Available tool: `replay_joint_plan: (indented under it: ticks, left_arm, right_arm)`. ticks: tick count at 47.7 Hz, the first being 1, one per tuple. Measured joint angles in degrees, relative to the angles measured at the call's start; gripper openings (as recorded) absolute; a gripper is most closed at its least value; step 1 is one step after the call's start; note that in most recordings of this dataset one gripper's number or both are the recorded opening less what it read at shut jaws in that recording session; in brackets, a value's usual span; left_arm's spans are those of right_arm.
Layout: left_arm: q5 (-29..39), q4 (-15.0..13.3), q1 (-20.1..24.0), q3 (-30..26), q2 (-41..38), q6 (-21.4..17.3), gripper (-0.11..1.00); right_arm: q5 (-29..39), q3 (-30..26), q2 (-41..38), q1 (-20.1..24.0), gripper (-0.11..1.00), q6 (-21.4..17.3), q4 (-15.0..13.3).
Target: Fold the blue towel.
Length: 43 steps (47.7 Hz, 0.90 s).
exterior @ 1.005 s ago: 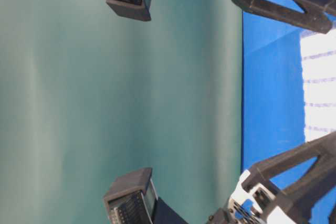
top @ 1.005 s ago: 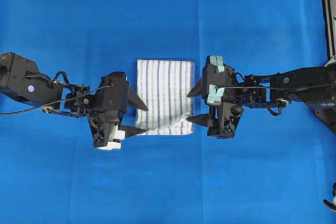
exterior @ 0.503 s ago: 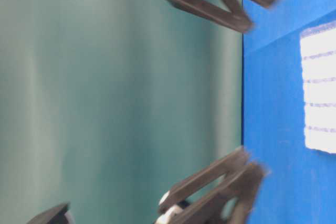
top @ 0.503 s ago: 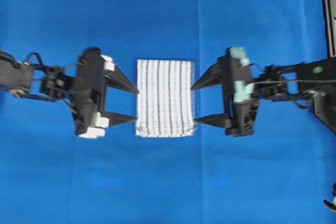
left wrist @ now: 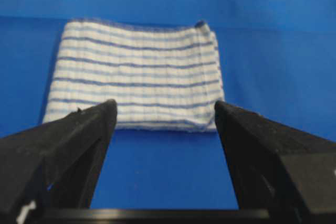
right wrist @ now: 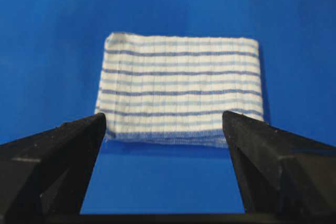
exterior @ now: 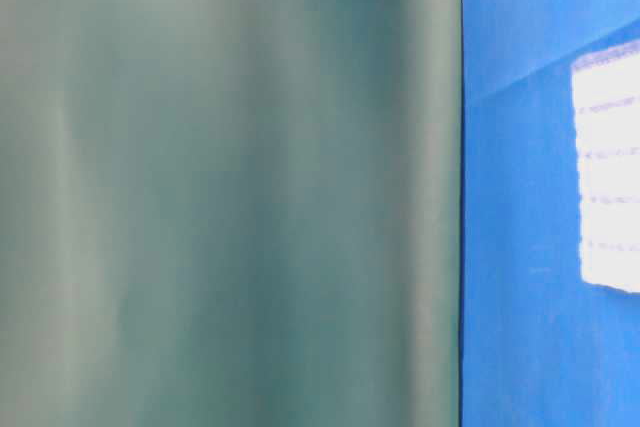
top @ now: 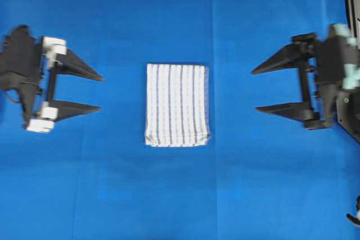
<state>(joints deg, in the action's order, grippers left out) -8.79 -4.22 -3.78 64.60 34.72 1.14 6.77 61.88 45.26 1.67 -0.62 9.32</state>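
The towel lies flat at the middle of the counter, with the left end effector well apart on its left and the right end effector well apart on its right, both facing it.

The left claw and the right claw both gape wide, empty, tips facing each other.
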Motion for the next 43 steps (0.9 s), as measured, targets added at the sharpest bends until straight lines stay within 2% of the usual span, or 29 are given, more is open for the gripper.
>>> replay_joint_plan:
  ticks: [13,20,33,43]
  left_arm:
    - [-0.18,0.0,0.09,8.09,12.92,-0.09,0.7]
    - [-0.18,0.0,0.0,11.69,17.75,-0.09,0.7]
    - [-2.37,0.09,0.09,18.02,23.64,-0.09,0.7]
    - [-3.34,0.0,0.0,20.57,25.49,-0.09,0.7]
  right_arm:
    - [0.09,8.79,10.99,0.0,0.9,0.0,-0.35]
    - [-2.55,12.92,14.06,-0.09,0.9,0.0,-0.26]
    - [-9.67,17.49,13.1,-0.09,0.9,-0.35,-0.26]
    - [-14.68,19.69,9.93,-0.09,0.9,-0.53,0.53]
